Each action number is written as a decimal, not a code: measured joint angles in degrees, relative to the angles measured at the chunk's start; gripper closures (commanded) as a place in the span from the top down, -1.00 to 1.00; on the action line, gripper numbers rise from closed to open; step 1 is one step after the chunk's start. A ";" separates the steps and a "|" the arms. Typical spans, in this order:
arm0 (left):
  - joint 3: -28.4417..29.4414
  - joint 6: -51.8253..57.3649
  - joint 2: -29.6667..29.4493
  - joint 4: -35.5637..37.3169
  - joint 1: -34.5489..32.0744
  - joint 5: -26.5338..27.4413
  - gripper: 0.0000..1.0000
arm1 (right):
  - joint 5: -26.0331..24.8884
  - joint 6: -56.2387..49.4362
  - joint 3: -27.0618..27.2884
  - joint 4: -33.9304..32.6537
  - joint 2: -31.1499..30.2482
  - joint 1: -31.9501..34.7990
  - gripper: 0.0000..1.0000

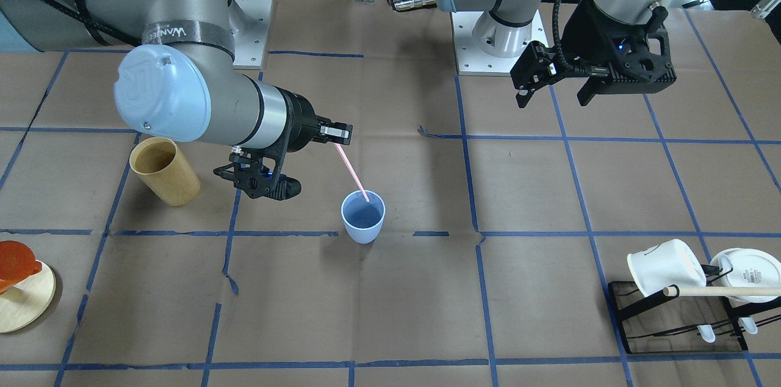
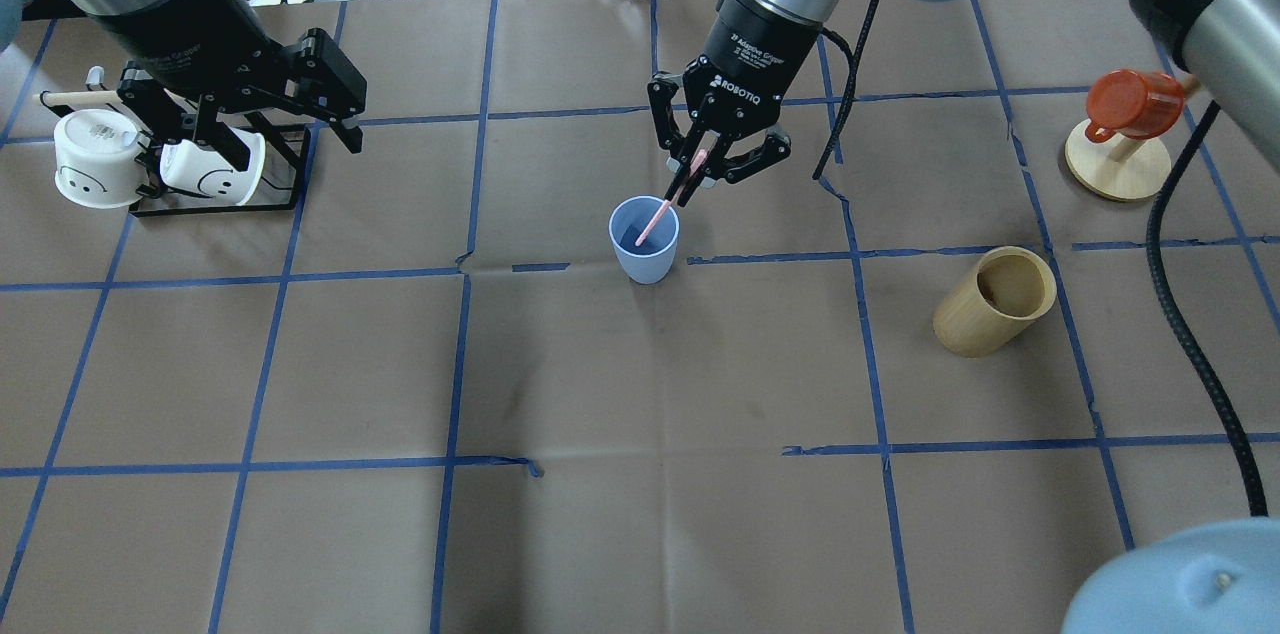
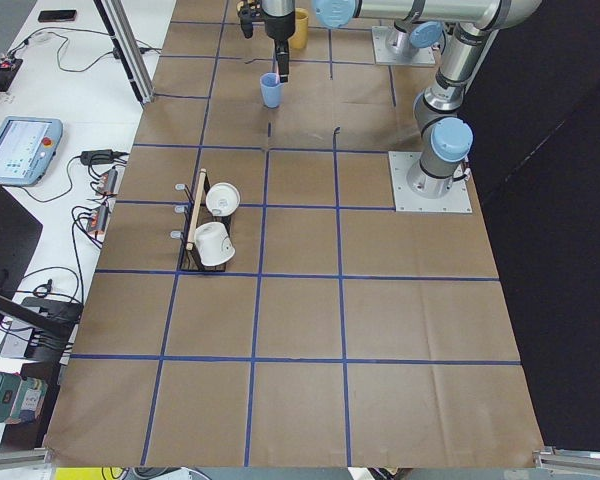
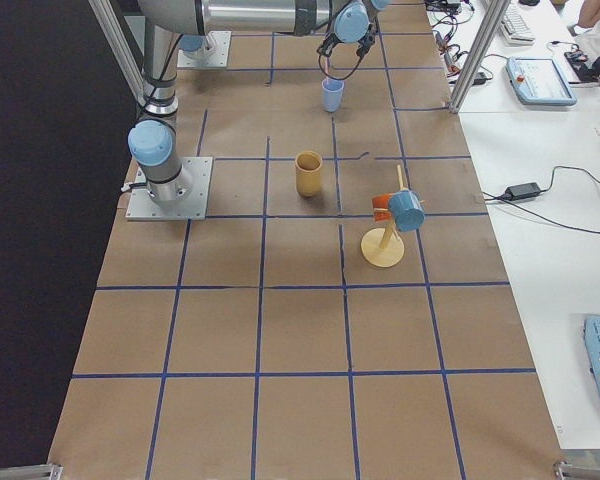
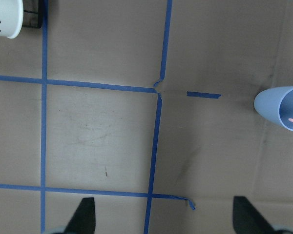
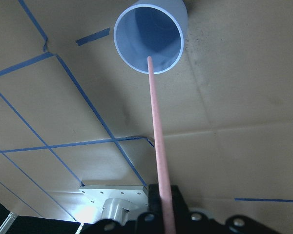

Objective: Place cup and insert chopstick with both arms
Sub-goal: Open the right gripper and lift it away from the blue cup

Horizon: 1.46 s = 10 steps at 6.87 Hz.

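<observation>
Right gripper (image 2: 693,176) holds chopstick (image 2: 668,202) slanting into cup (image 2: 645,269)

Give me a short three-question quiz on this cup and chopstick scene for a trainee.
1. True or false: the chopstick has its lower tip inside the cup.
2. Fill in: the left gripper is empty, its jaws ___.
3. Pick one: the chopstick is held by A) left gripper, B) right gripper, C) nothing.
Key: 1 true; 2 open; 3 B.
</observation>
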 measured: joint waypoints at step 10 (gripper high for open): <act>0.62 -0.32 -0.51 0.10 0.00 -0.17 1.00 | -10.48 -7.18 -1.10 -1.27 -2.55 -1.06 0.60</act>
